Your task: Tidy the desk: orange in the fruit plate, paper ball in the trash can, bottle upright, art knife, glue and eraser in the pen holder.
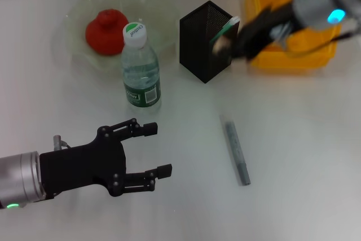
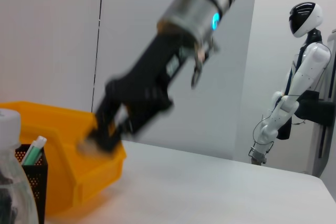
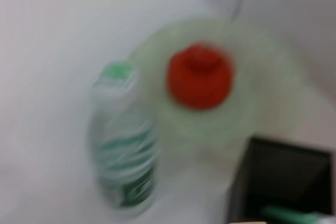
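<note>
Hovering just beside the pen holder point(image 1: 206, 40), right pincer point(image 1: 230, 44) clenched on a small tan thing, likely the eraser point(image 1: 221, 44); could miss the holder's rim and bounce onto the table point(image 1: 299, 139) if released early; left pincer point(image 1: 158, 150) spread, idle below the bottle point(image 1: 141, 69)

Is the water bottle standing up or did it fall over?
Standing up. In the head view the bottle rests on its base on the table, cap on top, in front of the fruit plate.
</note>
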Controlling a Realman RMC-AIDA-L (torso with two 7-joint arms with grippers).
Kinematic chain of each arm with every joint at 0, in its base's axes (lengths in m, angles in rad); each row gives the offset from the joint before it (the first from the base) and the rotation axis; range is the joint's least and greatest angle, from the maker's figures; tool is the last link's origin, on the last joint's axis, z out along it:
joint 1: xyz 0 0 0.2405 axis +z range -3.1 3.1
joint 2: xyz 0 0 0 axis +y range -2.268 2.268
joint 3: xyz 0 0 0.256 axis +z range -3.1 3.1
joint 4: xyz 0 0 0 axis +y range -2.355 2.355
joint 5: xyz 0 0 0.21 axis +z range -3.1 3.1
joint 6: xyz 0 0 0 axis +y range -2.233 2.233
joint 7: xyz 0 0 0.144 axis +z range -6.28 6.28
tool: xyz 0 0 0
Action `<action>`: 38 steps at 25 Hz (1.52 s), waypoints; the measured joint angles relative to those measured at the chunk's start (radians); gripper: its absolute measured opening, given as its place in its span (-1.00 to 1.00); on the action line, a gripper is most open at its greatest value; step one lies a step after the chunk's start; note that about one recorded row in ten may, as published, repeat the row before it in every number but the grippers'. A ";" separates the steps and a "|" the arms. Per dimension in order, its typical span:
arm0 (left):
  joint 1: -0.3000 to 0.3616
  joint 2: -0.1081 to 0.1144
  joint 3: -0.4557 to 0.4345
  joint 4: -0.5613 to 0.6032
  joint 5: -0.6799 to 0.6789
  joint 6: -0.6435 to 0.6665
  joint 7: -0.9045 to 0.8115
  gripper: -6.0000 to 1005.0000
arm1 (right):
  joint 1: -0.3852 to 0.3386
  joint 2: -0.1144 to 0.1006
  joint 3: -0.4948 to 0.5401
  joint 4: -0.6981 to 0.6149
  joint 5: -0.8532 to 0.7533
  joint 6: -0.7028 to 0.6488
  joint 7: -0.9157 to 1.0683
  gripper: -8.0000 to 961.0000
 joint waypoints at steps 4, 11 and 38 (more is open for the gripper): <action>-0.003 0.000 0.000 0.000 0.000 -0.001 0.000 0.68 | -0.004 -0.001 0.137 -0.079 -0.005 -0.008 -0.009 -0.45; -0.010 0.000 0.000 -0.003 0.000 -0.003 -0.002 0.68 | 0.045 -0.002 0.237 0.047 0.010 0.073 -0.103 -0.45; -0.006 0.000 0.012 0.000 0.002 -0.001 -0.005 0.68 | 0.127 -0.010 0.264 0.213 0.067 0.112 -0.205 0.09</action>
